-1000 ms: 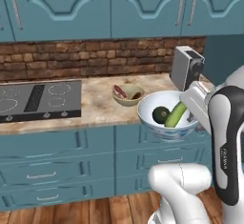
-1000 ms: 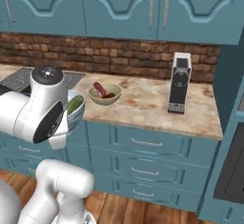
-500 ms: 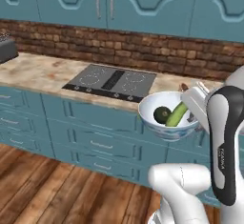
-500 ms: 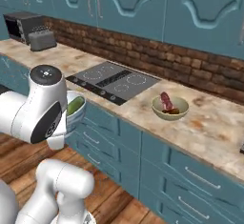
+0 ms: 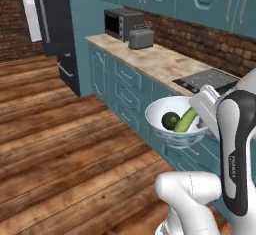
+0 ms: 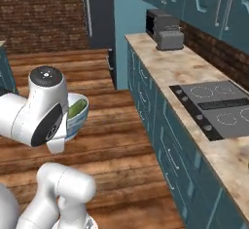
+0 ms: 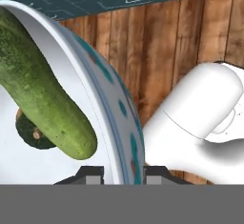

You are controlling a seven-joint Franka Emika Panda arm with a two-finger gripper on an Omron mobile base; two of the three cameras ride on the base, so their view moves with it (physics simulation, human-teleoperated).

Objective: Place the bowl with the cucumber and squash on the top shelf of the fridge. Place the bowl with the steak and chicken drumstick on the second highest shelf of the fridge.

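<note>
Gripper (image 7: 123,173) clamped on the rim of the bowl with the cucumber and squash (image 5: 172,129), one finger inside the wall, one outside on the blue pattern. Bowl rides in the air, level, mouth up, in front of the arm's white forearm.

Contents: cucumber (image 5: 186,120) leans across the bowl, its long axis tilted, one end low near the bowl's middle, the other raised against the rim on the gripper side. In the hand view that low rounded end points toward the fingers. Squash (image 5: 170,120) sits just beside it, touching or nearly so, low in the bowl.

Landmark: the countertop (image 5: 155,61). Bowl hangs off its front edge, over the wood floor (image 5: 60,144), above counter height and in front of the blue drawer fronts. On the countertop: cooktop (image 6: 214,107) nearest the bowl, then toaster (image 5: 141,39) and microwave (image 5: 122,22) toward the far end. Past that far end stands a tall dark unit with a long handle (image 5: 52,24), likely the fridge; door appears shut, no shelves showing.

Progress, judged: first bowl lifted and in transit; not yet on the top shelf. Left: reach the fridge, shelve this bowl, then fetch the steak and drumstick bowl for the second shelf.
</note>
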